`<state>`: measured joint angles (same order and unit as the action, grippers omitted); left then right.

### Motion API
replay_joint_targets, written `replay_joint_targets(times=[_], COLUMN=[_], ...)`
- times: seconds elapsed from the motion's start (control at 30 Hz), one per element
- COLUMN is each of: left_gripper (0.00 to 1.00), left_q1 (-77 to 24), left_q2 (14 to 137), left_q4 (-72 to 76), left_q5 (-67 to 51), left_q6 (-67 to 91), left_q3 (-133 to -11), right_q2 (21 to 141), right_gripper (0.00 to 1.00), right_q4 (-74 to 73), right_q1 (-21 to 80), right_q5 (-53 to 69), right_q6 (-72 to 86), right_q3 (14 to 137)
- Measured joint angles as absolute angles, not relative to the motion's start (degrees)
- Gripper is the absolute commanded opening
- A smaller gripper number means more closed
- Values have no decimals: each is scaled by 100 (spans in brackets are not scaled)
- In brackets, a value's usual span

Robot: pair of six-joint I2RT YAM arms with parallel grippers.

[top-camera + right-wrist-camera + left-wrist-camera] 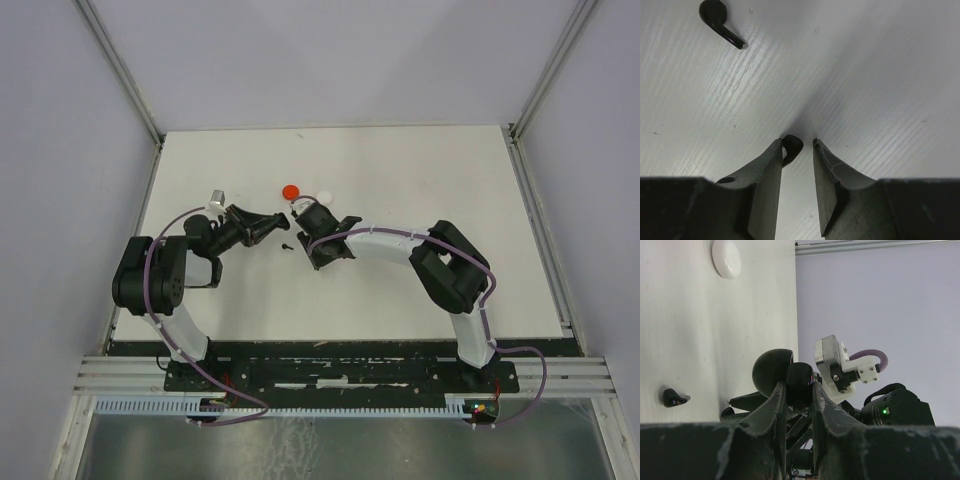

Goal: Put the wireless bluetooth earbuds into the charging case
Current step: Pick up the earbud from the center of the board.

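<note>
My left gripper (281,221) is turned on its side and shut on a black charging case (799,381), held off the table with its round lid (771,372) open. My right gripper (312,224) points down at the white table just right of the case. In the right wrist view its jaws (797,145) are open, and a black earbud (793,146) lies between them, against the left finger. A second black earbud (720,22) lies loose on the table, and it also shows in the top view (286,246) and in the left wrist view (674,397).
A red disc (291,190) and a white disc (325,197) lie on the table just behind the two grippers; the white disc also shows in the left wrist view (726,258). The right arm's wrist camera mount (832,365) is close behind the case.
</note>
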<state>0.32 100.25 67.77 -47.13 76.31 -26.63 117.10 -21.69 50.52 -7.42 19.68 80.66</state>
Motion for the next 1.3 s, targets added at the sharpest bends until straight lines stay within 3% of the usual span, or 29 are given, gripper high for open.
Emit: replay_joint_targets(times=[0.13,0.53,0.67,0.83,1.03,1.3], left_gripper=[3,3,3,3,3,3], left_q1=[32,30,-56,-467,-908,-1302], left_q2=[10025,10038,10082,10261,10733,11437], left_q4=[6783,6785,6781,6954,7623,8444], left_q5=[-4713,-4768,-4825,-4851,-4829,-4661], left_q6=[7631,7653,7717,8020,8663,9574], left_q3=[-2655,-2655,-2659,-2803,-2917,-3092], right_q2=[11710,11684,11238,10053,9067,8919], right_gripper=[28,19,12,11,1,1], right_q4=[-2171,-2106,-1763,-856,770,2392], right_q1=[5052,5024,4847,4429,4353,4377], right_q5=[-757,-829,-829,-1041,-1282,-1184], right_q6=[1970,1758,1551,1129,447,-301], right_q3=[8066,8029,7513,6573,5704,4729])
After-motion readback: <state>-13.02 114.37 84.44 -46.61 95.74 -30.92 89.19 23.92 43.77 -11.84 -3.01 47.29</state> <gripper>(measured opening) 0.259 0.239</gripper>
